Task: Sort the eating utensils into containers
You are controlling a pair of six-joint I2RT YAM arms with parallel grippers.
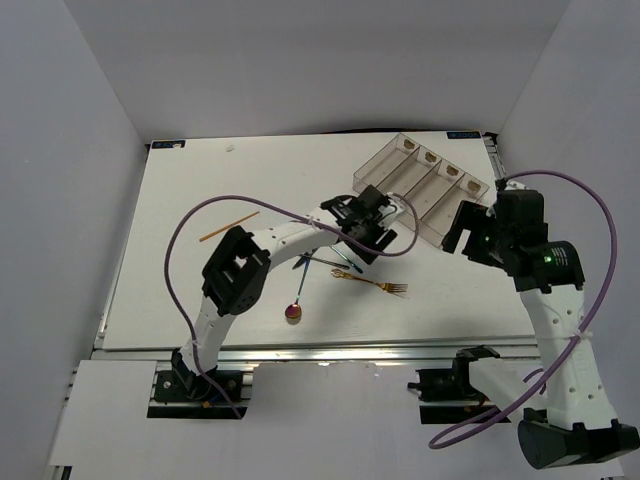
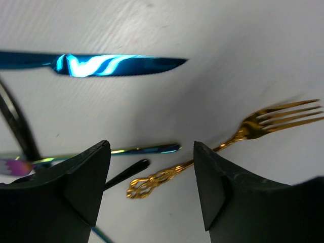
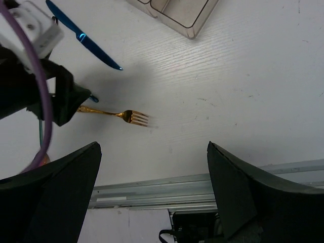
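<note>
Entry, one moment, three views.

White worktop [image 1: 200, 300]: it carries everything listed below.

Clear smoky-grey plastic tray [image 1: 380, 165]: four long compartments side by side, set at an angle. It lies just beyond the left end effector [image 1: 362, 232] and near the right end effector [image 1: 465, 230]. In your right wrist view one corner of it [image 3: 187, 20] shows past the fingertips.

Left end effector [image 2: 152, 152]: released. You see both fingers [image 2: 86, 177] spread apart and low over the worktop, clenched on nothing.

Right end effector [image 3: 153, 147]: released, fingers wide apart with only bare worktop between them. It hangs well apart from the cutlery.

Blue knife [image 2: 101, 65]: flat on the worktop beyond the left fingertips, lying crosswise to them and not touching them. From the right wrist it shows far off, beside the left arm [image 3: 83, 39].

Gold fork [image 2: 238, 136]: flat on the worktop, with its ornate handle end in the gap between the left fingers and its tines reaching out past one finger. Whether that finger touches the handle, you cannot tell. The overhead view puts it [image 1: 375, 285] just on the near side of the left end effector.

Iridescent purple spoon [image 1: 293, 312]: near the left arm, back toward its base and apart from the left end effector.

Orange-brown chopstick [image 1: 228, 226]: alone, well apart on the far side of the left arm.

Slim iridescent handle [image 2: 147, 149] and black handle [image 2: 129, 169]: both end in the gap between the left fingers, just beside the fork's handle.
</note>
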